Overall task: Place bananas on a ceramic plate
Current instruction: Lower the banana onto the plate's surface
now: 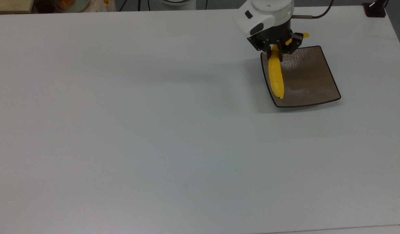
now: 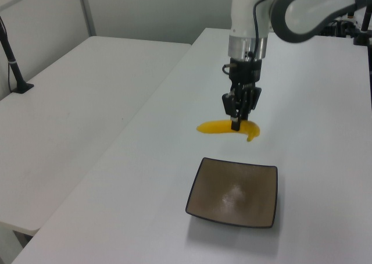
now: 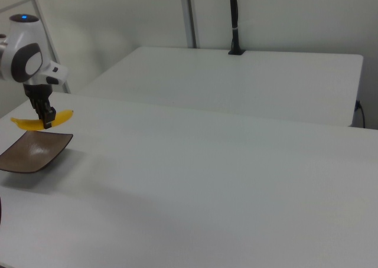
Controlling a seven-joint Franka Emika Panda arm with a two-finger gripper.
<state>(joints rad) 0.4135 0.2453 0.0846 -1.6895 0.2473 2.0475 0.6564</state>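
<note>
My gripper point(image 1: 275, 52) point(image 2: 235, 122) point(image 3: 47, 123) is shut on the yellow banana point(image 1: 276, 77) point(image 2: 218, 127) point(image 3: 29, 124), near its middle. The banana hangs level in the air, off the table. In the top view it overlaps the left edge of the square brown ceramic plate point(image 1: 304, 76). In the left view the banana hovers just beyond the far edge of the plate point(image 2: 235, 191). In the right view it hangs just above the far edge of the plate point(image 3: 32, 153).
The plate lies on a wide white table point(image 1: 138, 130). A second white table point(image 2: 75, 101) stands beside it across a narrow gap. A black pole point(image 3: 234, 20) rises from that table. Clutter point(image 1: 70, 5) sits behind the table's far edge.
</note>
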